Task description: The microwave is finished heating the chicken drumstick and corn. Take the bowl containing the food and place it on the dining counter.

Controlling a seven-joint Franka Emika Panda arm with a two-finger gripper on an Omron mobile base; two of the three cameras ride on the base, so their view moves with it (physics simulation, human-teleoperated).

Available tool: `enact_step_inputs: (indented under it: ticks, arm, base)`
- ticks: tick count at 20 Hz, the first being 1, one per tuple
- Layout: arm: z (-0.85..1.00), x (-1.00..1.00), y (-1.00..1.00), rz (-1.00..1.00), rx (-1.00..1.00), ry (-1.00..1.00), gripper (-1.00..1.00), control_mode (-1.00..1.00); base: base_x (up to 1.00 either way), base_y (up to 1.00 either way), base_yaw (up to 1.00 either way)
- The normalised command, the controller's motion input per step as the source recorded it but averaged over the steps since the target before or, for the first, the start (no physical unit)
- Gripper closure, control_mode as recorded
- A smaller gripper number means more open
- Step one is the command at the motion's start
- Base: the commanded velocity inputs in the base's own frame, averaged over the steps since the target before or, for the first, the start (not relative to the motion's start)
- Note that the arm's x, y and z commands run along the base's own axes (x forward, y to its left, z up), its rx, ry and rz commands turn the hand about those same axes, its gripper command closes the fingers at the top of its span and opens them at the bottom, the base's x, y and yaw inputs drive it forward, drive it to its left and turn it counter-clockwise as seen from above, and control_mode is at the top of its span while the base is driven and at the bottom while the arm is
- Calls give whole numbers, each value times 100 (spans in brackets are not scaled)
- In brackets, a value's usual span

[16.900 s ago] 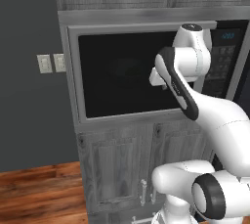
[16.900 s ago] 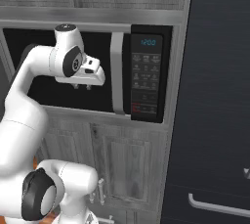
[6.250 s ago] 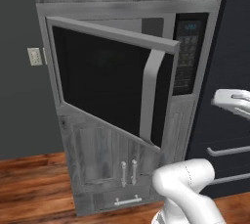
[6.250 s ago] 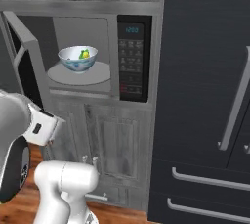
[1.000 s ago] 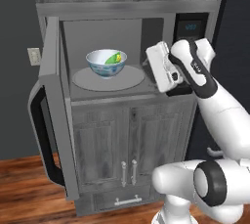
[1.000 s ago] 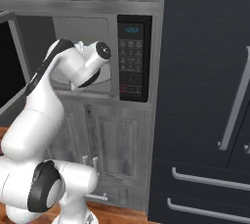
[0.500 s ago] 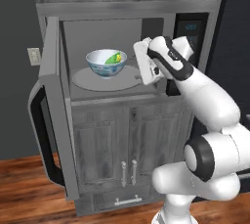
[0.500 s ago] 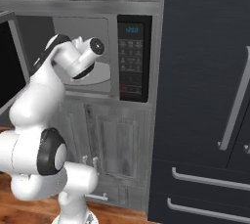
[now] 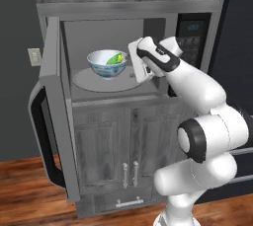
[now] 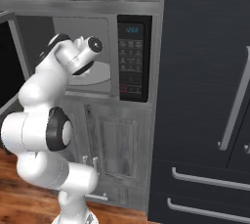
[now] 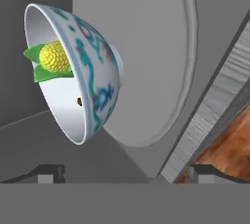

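Observation:
The microwave (image 9: 191, 29) stands with its door (image 9: 51, 121) swung wide to the left. Inside, the blue-and-white bowl (image 9: 106, 64) sits on the round turntable plate (image 9: 94, 83), with the green and yellow corn (image 9: 116, 59) in it. The chicken drumstick is hidden. My gripper (image 9: 134, 67) is inside the cavity just right of the bowl, open and holding nothing. In the hand view the bowl (image 11: 93, 81) lies just beyond my gripper (image 11: 127, 174), apart from it, and the corn (image 11: 53, 57) shows against its white inside. The dining counter is out of view.
Grey wood cabinet doors (image 9: 118, 141) sit below the microwave and a wooden floor (image 9: 20, 190) lies beneath. A tall dark fridge (image 10: 205, 96) with silver bar handles stands to the right. My own arm (image 10: 44, 96) covers most of the cavity in the right base view.
My hand has pushed left, deeper into the microwave cavity, and now sits close beside the bowl. The jaws stay open and the bowl has not moved.

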Motion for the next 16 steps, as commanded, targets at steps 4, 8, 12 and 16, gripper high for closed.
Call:
enact_step_inputs:
  ticks: [4, 8, 12, 16]
  arm:
    - [-29, 57, 15, -1, -9, 0, -100, -100]
    - [-9, 50, 24, -2, -6, 0, -100, -100]
    - [-8, 38, 24, -2, -5, 0, -100, -100]
    - [-4, 38, 21, -1, -5, 0, -100, -100]
  base:
    - [0, 0, 0]
    - [0, 0, 0]
    - [0, 0, 0]
    - [0, 0, 0]
